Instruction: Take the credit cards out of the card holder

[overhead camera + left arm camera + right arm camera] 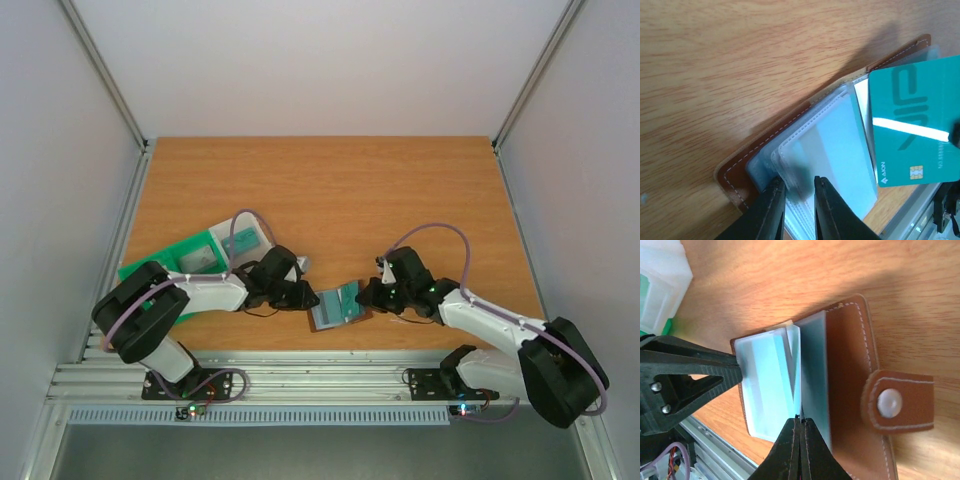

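Two arms meet over the wooden counter, with a flat green tray at its left side. Between them, near the counter's front edge, lies the brown card holder, open with its leather outside down and its snap tab spread flat. Its open length runs roughly left to right between the arms. One teal credit card stands tilted up, mostly clear of the sleeves. Its long axis looks roughly parallel to the holder's stitched edge, though the angle is hard to judge from these views. The left tool is nearly closed, pressing on the clear sleeves to hold the holder down. The right tool is pressed together on the card's thin edge. By my reading, the first card is almost out but not yet set down. The sleeves are too milky to tell how many cards remain inside.
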`<state>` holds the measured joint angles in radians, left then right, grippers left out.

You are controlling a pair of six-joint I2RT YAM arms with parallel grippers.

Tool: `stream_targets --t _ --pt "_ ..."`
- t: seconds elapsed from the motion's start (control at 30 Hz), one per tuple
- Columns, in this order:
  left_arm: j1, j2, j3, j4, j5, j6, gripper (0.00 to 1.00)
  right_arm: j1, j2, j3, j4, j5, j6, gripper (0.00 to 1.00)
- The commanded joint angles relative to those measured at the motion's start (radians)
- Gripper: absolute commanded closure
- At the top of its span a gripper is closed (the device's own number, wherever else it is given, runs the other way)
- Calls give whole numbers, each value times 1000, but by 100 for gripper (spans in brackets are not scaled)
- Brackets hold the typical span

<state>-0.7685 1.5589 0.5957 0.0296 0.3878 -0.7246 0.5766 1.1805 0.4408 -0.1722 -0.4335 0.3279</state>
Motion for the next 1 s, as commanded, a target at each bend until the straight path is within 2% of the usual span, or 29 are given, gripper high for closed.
stream_targets --t 0.0,0.17,0.3,0.4,0.5,0.77,0.97 --pt "-5 42 -7 0 19 -5 81 -5 -76 55 -142 62 -46 99" --pt "-5 -3 -10 -1 37 -51 75 -6 -146 84 -187 33 -49 99" --pt "-5 -78 -10 -4 46 -79 65 -4 -188 110 -223 22 -47 99" --pt "-5 -147 -19 -1 41 -100 61 -3 -201 127 -272 80 -65 99" --pt "-5 -192 -28 -8 34 -114 60 -3 -179 143 -352 177 -89 99" --pt "-6 -180 -72 58 55 -141 60 -4 -91 103 -319 202 -78 99" --pt "-6 -215 -75 54 49 -147 59 -3 -95 105 -341 251 -86 99"
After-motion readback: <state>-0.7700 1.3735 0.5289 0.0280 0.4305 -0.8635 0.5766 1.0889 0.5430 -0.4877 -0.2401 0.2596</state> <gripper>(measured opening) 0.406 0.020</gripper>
